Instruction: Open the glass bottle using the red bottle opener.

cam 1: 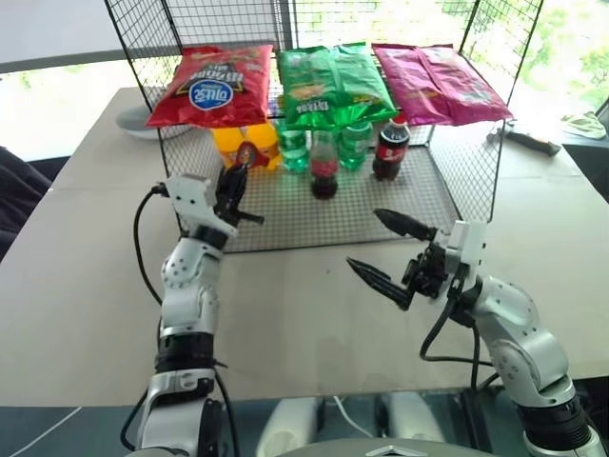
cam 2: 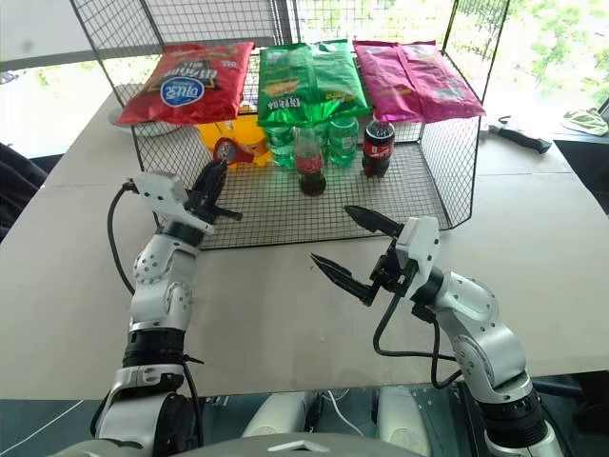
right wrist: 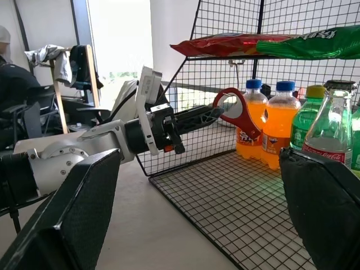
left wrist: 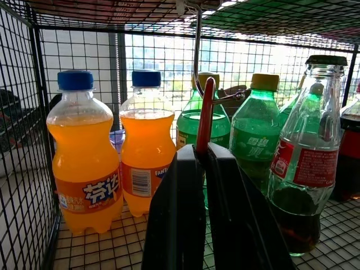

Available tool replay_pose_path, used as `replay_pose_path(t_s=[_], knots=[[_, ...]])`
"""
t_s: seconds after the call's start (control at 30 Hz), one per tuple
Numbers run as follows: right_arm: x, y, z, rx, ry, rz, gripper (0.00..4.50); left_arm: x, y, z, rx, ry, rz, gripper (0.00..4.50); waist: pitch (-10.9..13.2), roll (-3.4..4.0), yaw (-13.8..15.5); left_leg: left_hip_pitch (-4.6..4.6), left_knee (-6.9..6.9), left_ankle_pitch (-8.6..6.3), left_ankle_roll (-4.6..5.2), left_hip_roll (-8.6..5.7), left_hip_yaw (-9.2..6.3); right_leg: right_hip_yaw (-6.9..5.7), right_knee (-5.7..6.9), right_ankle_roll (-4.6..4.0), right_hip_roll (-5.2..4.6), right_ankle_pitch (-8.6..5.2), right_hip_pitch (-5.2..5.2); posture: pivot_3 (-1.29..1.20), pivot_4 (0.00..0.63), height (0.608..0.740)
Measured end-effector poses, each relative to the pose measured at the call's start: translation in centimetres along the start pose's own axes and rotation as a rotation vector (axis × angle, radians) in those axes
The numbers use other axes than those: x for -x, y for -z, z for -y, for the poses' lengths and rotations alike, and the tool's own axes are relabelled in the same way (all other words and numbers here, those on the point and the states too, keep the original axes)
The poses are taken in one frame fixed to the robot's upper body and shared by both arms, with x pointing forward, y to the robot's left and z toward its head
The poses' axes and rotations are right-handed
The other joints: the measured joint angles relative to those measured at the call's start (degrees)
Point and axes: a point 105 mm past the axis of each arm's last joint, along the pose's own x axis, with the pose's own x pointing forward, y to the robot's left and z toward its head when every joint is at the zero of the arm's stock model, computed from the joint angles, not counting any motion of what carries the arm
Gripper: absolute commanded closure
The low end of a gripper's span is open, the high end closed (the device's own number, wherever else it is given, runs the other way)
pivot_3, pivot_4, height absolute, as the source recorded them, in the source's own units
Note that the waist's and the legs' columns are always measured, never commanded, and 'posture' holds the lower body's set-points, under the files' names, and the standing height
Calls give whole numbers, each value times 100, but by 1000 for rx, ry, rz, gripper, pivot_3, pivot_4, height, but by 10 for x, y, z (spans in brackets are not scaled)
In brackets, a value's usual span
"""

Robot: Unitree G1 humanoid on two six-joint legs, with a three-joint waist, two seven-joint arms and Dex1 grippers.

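On the pale matte desk [cam 1: 86, 286] stands a black wire-mesh rack [cam 1: 457, 181], its grid floor open toward the robot, and everything is placed against it. At the rack's left front corner the left gripper [cam 1: 233, 186] has its black jaws pinched tight on the red bottle opener [right wrist: 238, 114], a flat, glossy plastic piece with a rounded ring head; its long axis slopes down from the jaws, the ring head uppermost at the rack's opening, the tapered handle sticking out free beyond it. Behind it, at the rack's left back, sit two orange soda bottles [left wrist: 87, 152] of soft ribbed plastic with blue caps. Mid-rack stands the glass bottle [cam 1: 324, 169], upright, clear and smooth, narrow neck up, dark drink in its lower half, a red label band around it, green plastic bottles [left wrist: 256, 135] just behind. In front of the rack's right half, over bare desk, the right gripper [cam 1: 390, 252] holds its tapered jaws spread wide, holding nothing.
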Motion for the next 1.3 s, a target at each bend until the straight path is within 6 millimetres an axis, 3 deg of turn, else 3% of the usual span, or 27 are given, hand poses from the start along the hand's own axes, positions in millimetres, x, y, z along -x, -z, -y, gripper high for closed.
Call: replay_pose_path(t_s=[0.47,0.97,1.1,1.3], knots=[[0,-2,0,13,1,14,0,-4,-22,19,257,99,88,4383,-1,-1,-7,0,3,0,0,0,1,1,2,0,13,0,0,0,150,740],[2,5,7,37,41,-7,0,4,-14,29,424,174,40,4383,-1,-1,-8,0,5,0,0,1,1,2,4,0,16,0,0,0,150,740],[4,16,17,49,95,-74,0,14,-8,47,548,286,-24,4383,-1,-1,-15,0,5,0,0,1,2,3,4,0,16,0,0,0,150,740],[10,40,32,-21,172,-288,0,33,-2,91,673,584,-187,4383,-1,0,-12,1,5,1,0,2,1,4,8,-1,17,0,0,0,150,740]])
